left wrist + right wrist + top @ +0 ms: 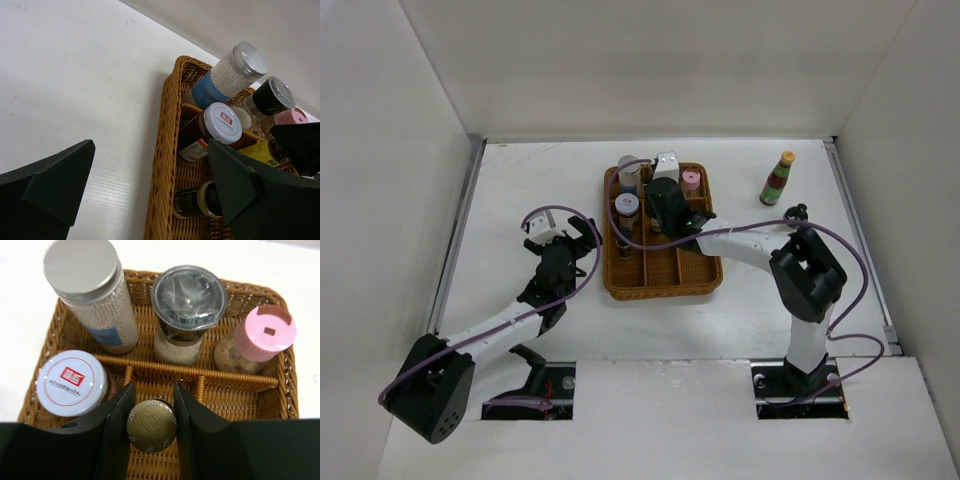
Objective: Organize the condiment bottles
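R hand (152,395) pinches gold-cap bottle (151,426) in tray (240,287) mid compartment. L hand (568,238) spread, over table (520,180) left of tray. Risk: red-white jar (72,382) just beside R hand, could tip on lift; cap-only grip may slip. Green bottle (778,180) on table, well apart.

The top camera looks down on the whole table (520,190) from afar; the left wrist views the shared wicker tray (665,292) obliquely, the right wrist from close overhead.
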Controlling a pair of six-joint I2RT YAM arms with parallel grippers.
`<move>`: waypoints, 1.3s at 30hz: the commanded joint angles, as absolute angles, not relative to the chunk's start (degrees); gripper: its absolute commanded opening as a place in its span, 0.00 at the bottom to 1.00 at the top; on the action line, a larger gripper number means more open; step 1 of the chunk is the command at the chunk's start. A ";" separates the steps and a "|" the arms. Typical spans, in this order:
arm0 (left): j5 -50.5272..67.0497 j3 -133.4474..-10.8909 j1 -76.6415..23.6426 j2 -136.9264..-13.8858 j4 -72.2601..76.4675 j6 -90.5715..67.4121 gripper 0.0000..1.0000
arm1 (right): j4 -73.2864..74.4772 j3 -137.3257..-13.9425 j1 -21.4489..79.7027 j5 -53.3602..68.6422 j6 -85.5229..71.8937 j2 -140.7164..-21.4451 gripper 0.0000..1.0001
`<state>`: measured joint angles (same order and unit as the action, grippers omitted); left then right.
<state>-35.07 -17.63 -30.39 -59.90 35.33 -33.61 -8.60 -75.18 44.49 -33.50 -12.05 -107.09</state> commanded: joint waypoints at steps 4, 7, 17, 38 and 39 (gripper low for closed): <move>-34.63 -17.23 -30.10 -60.29 38.58 -34.45 1.00 | -15.03 -77.35 43.64 -32.96 -13.10 -107.49 0.39; -34.45 -17.23 -30.10 -60.29 38.58 -34.45 1.00 | -14.86 -76.99 43.81 -32.96 -12.92 -106.53 0.58; -34.45 -17.31 -30.28 -60.56 38.76 -34.54 1.00 | -12.22 -72.78 39.96 -30.15 -12.57 -92.30 0.82; -33.66 -17.49 -30.80 -60.56 38.85 -34.72 1.00 | 1.32 -77.16 7.16 -31.21 -14.15 -96.32 0.84; -33.66 -17.49 -30.89 -60.56 38.85 -34.72 1.00 | 1.58 -77.78 6.99 -31.29 -14.06 -97.02 0.83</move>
<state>-34.15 -17.63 -30.52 -60.55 35.79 -33.95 1.32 -73.63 7.51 -33.19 -14.09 -95.64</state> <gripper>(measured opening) 0.997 0.838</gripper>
